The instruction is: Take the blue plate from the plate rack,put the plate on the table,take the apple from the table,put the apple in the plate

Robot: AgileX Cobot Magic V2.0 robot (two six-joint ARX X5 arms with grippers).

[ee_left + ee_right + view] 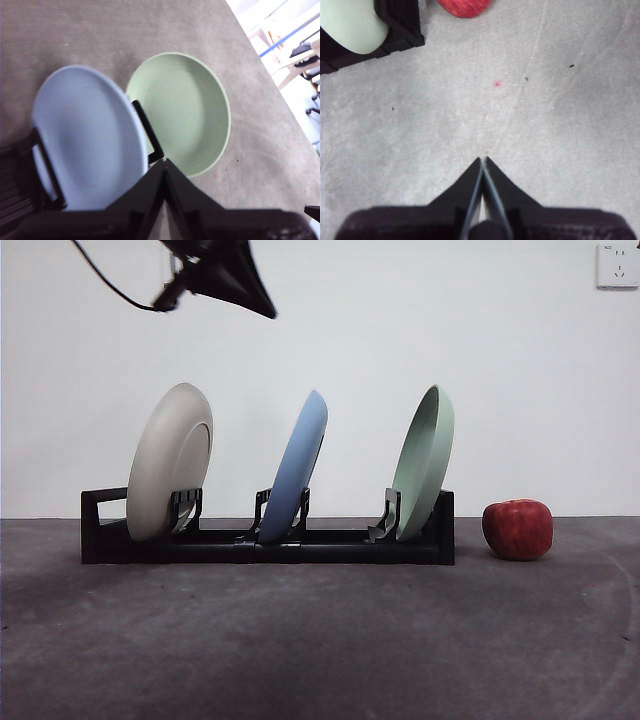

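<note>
The blue plate (297,465) (85,135) stands on edge in the middle slot of the black plate rack (300,550) (147,130). High above the rack's left half hangs my left gripper (262,305) (164,165), shut and empty, well clear of the plate. On the table (320,640), just right of the rack, sits the red apple (517,529) (464,6). My right gripper (482,161) is shut with nothing in it, over bare table some way from the apple; the front view does not show it.
A cream-white plate (170,460) stands in the rack's left slot and a pale green plate (424,460) (185,112) (350,25) in its right slot. A white wall with an outlet (617,265) lies behind.
</note>
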